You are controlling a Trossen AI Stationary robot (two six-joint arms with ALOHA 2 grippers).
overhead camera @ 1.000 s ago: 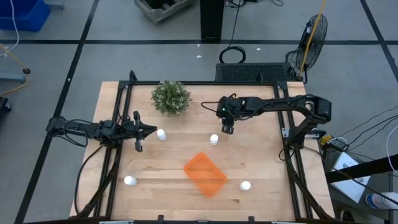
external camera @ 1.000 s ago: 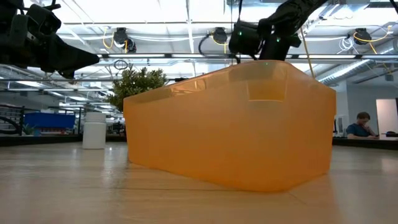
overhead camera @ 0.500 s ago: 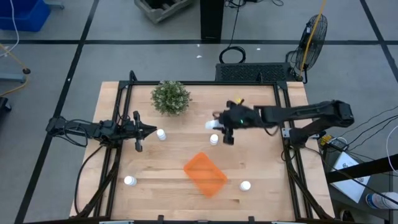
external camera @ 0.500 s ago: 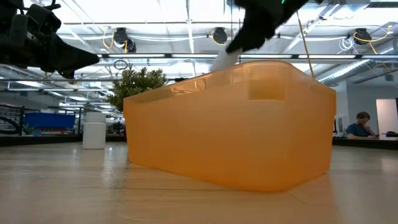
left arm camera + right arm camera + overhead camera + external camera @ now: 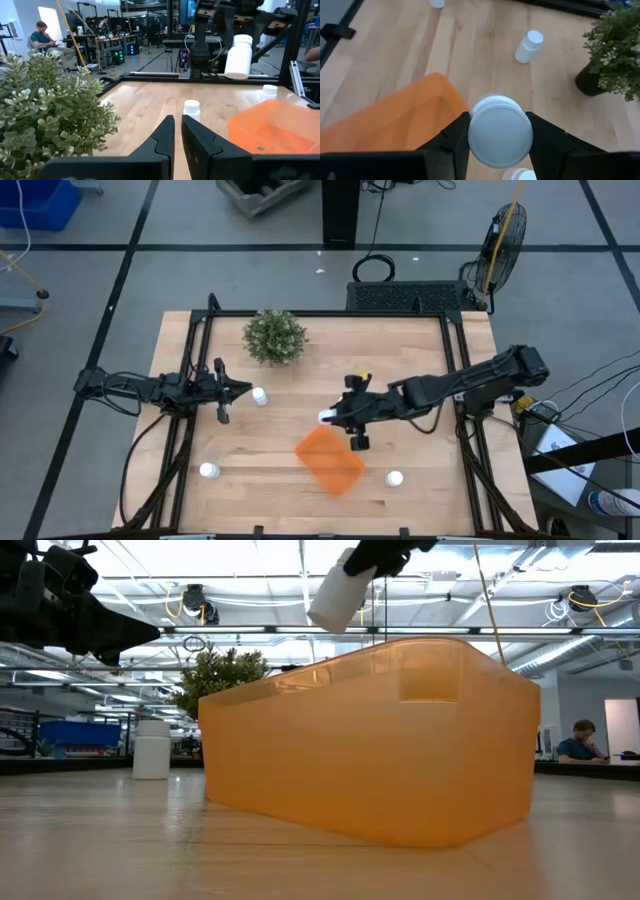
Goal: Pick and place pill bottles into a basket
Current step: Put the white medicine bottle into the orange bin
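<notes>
Item, carry step: we are holding one pill bottle (image 5: 328,417) clamped in the right hand (image 5: 345,416) at frame centre, just above the orange basket (image 5: 329,459), next needing a short advance and release; left hand (image 5: 244,389) idling closed, empty, centre-left.

One white pill bottle (image 5: 328,417) was held tilted in the air just above the orange basket (image 5: 330,461). Four other bottles (image 5: 260,396) (image 5: 208,471) (image 5: 394,479) were seen upright around the basket.
</notes>
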